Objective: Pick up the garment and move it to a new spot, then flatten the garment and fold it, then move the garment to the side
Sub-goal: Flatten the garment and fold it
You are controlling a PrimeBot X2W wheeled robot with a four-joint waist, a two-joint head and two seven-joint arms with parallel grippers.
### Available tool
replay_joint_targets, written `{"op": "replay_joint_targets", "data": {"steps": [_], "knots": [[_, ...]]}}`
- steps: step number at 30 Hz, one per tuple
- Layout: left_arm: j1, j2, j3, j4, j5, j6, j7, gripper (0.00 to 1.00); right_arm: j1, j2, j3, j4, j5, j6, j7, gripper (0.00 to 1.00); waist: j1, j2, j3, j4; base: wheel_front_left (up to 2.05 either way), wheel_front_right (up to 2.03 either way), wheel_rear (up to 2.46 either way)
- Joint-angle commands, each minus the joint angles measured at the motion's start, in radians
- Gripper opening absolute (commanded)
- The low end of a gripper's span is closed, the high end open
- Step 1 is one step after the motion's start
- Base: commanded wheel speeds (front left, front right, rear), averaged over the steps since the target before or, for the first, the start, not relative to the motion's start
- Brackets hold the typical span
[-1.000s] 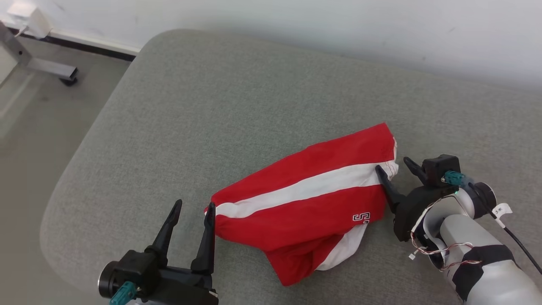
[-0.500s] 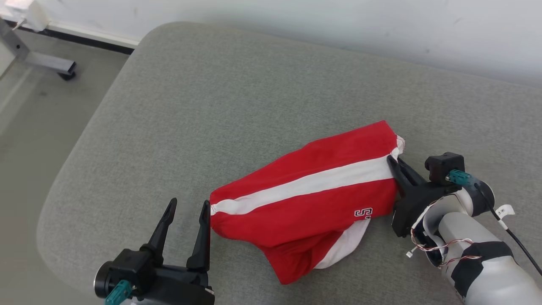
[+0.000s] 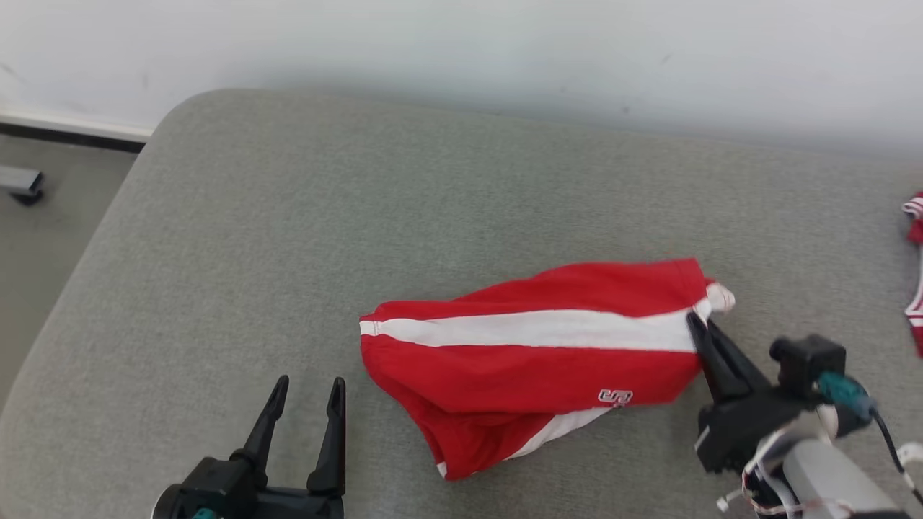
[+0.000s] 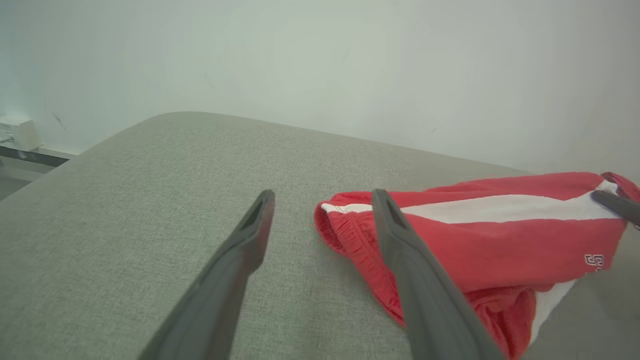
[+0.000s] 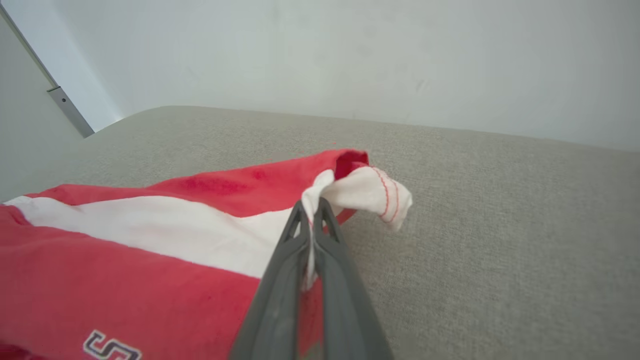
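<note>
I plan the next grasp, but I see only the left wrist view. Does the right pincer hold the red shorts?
Observer: Yes. The right pincer is shut on the white hem at one end of the red shorts.
Operator: Does my left pincer touch the shorts?
Observer: No. In the head view the left pincer stands open, apart from the waistband end.
Operator: Is anything else lying there?
Observer: Yes. A red and white fabric piece lies at the far right edge of the gray cushion.
</note>
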Motion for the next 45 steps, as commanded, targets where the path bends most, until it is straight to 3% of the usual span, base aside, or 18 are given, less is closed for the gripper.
{"op": "replay_joint_targets", "data": {"steps": [1,11,12,13,30,45], "knots": [[0.015,0.0,-0.001,0.002,0.009,0.001,-0.003,1.0,0.06,0.002,-0.027,-0.026,-0.016,-0.003,-0.004,0.0,0.0,0.0,-0.03,-0.046,0.0,0.0,0.0],[0.04,0.0,-0.006,0.006,0.01,0.001,-0.003,1.0,0.297,0.078,-0.209,-0.142,-0.074,-0.003,-0.004,0.0,0.0,0.0,-0.055,-0.09,0.0,0.0,0.0],[0.046,-0.001,-0.005,0.006,0.012,0.001,-0.003,1.0,0.313,0.087,-0.224,-0.151,-0.082,-0.003,-0.004,0.25,0.0,0.0,-0.058,-0.095,0.0,0.0,0.0],[0.05,-0.001,-0.004,0.007,0.013,0.001,-0.003,1.0,0.329,0.094,-0.233,-0.156,-0.091,-0.003,-0.004,1.0,0.0,0.0,-0.062,-0.101,0.0,0.0,0.0],[0.11,0.03,0.061,-0.028,0.036,0.001,-0.003,1.0,0.452,0.16,-0.35,-0.287,-0.23,-0.003,0.015,1.0,0.0,0.0,-0.125,-0.16,0.0,0.0,0.0],[0.166,0.036,0.171,-0.09,0.074,0.001,-0.003,1.0,0.525,0.201,-0.386,-0.391,-0.264,-0.003,0.013,1.0,0.0,0.0,-0.148,-0.186,0.0,0.0,0.0]]}}
